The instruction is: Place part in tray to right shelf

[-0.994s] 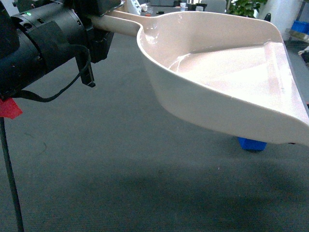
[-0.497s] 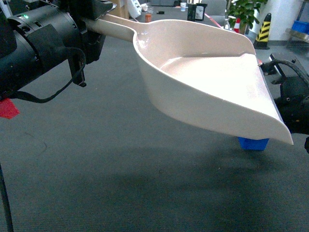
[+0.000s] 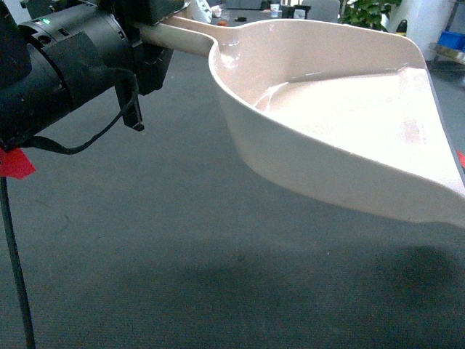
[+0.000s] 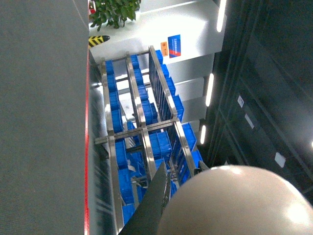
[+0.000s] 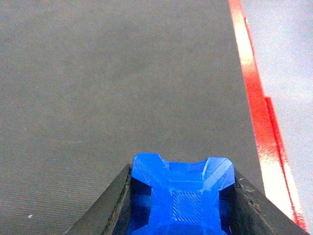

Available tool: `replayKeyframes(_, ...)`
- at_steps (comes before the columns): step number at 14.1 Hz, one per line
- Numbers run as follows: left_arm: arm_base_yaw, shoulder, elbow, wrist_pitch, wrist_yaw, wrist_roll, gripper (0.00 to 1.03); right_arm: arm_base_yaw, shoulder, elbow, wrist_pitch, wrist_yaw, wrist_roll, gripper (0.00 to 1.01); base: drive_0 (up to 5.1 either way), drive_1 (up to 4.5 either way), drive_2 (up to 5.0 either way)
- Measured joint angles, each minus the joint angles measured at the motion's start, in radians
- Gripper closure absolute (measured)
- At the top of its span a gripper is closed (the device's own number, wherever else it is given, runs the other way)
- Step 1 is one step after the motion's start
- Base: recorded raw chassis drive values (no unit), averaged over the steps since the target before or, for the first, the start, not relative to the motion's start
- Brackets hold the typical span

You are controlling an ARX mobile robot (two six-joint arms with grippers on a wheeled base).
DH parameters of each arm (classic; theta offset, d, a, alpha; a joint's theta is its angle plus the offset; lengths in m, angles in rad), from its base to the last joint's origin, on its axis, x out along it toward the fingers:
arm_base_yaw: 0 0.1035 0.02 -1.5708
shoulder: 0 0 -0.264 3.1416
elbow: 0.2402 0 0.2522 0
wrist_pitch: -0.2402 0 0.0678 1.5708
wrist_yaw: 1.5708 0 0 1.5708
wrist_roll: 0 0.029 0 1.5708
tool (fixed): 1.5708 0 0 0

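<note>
Grey table top (image 3: pixel 145 240) fills the scene, red tape line (image 5: pixel 254 98) at right. Tray (image 3: pixel 341 123) held in the air, left gripper (image 3: pixel 149 29) clenched on its handle (far left, fingers mostly hidden); blue-bin shelving (image 4: pixel 142 147) behind. Part (image 5: pixel 181 196) is pinched between the right gripper (image 5: pixel 178 205) fingers, above the table top.
</note>
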Motion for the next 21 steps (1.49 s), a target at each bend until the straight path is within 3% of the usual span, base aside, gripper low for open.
replayKeyframes(1, 0.0, 0.0, 0.0, 0.0, 0.0, -0.001, 0.91, -0.033, -0.135, -0.013, -0.066, -0.039, 0.01, 0.55, 0.0, 0.0, 0.0)
replayKeyframes(2, 0.0, 0.0, 0.0, 0.0, -0.001, 0.0, 0.91, -0.031, -0.244, -0.009, -0.101, -0.071, 0.032, 0.55, 0.0, 0.0, 0.0)
replayKeyframes(3, 0.0, 0.0, 0.0, 0.0, 0.0, -0.001, 0.91, 0.003, -0.354, 0.011, -0.132, -0.1, 0.072, 0.55, 0.0, 0.0, 0.0)
replayKeyframes(5, 0.0, 0.0, 0.0, 0.0, -0.001, -0.001, 0.91, 0.132, -0.467, 0.075, -0.137, -0.092, 0.151, 0.55, 0.0, 0.0, 0.0)
replayKeyframes(7, 0.0, 0.0, 0.0, 0.0, 0.0, -0.001, 0.91, 0.314, -0.422, 0.131, -0.143, -0.037, 0.227, 0.55, 0.0, 0.0, 0.0)
replayKeyframes(9, 0.0, 0.0, 0.0, 0.0, 0.0, -0.001, 0.91, 0.455, -0.309, 0.15, -0.155, 0.003, 0.274, 0.55, 0.0, 0.0, 0.0)
replayKeyframes(10, 0.0, 0.0, 0.0, 0.0, 0.0, -0.001, 0.91, 0.504, -0.25, 0.167, -0.152, 0.023, 0.28, 0.55, 0.0, 0.0, 0.0)
replayKeyframes(11, 0.0, 0.0, 0.0, 0.0, -0.001, -0.001, 0.91, 0.523, -0.206, 0.185, -0.147, 0.022, 0.29, 0.55, 0.0, 0.0, 0.0)
replayKeyframes(15, 0.0, 0.0, 0.0, -0.001, 0.0, 0.0, 0.91, 0.488, -0.159, 0.203, -0.097, 0.077, 0.296, 0.09, 0.0, 0.0, 0.0)
replayKeyframes(16, 0.0, 0.0, 0.0, -0.001, 0.0, 0.0, 0.91, 0.47, -0.209, 0.194, -0.097, 0.079, 0.293, 0.01, 0.0, 0.0, 0.0)
replayKeyframes(17, 0.0, 0.0, 0.0, -0.001, 0.0, 0.001, 0.91, 0.449, -0.259, 0.188, -0.1, 0.086, 0.276, 0.04, 0.0, 0.0, 0.0)
replayKeyframes(19, 0.0, 0.0, 0.0, -0.001, 0.0, 0.0, 0.91, 0.391, -0.383, 0.15, -0.141, 0.124, 0.212, 0.03, 0.0, 0.0, 0.0)
replayKeyframes(21, 0.0, 0.0, 0.0, -0.001, 0.0, 0.0, 0.91, 0.316, -0.517, 0.06, -0.176, 0.2, 0.102, 0.03, 0.0, 0.0, 0.0)
